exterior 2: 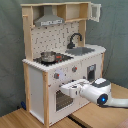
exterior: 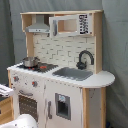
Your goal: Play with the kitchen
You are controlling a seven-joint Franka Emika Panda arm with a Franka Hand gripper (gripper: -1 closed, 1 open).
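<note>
The kitchen (exterior: 60,50) (exterior 2: 55,35) is a white and light-wood toy unit. A small metal pot (exterior: 30,61) (exterior 2: 48,56) stands on its red-ringed black hob (exterior: 44,66) (exterior 2: 59,58). Beside the hob are the grey sink (exterior: 72,73) (exterior 2: 80,51) and the black faucet (exterior: 85,57) (exterior 2: 75,39). In the second exterior view my gripper (exterior 2: 67,89) is right at the top of the oven door (exterior 2: 61,101), just below the knobs (exterior 2: 56,76). In the first exterior view only a bit of the gripper (exterior: 5,91) shows at the first exterior view's left edge, level with the oven door (exterior: 28,106).
A grey range hood (exterior: 38,26) and a cupboard (exterior: 70,24) with its door swung open sit on top. A grey curtain (exterior 2: 10,50) hangs behind. The unit stands on a wooden tabletop (exterior 2: 15,119). My white arm (exterior 2: 102,95) reaches in from the second exterior view's right.
</note>
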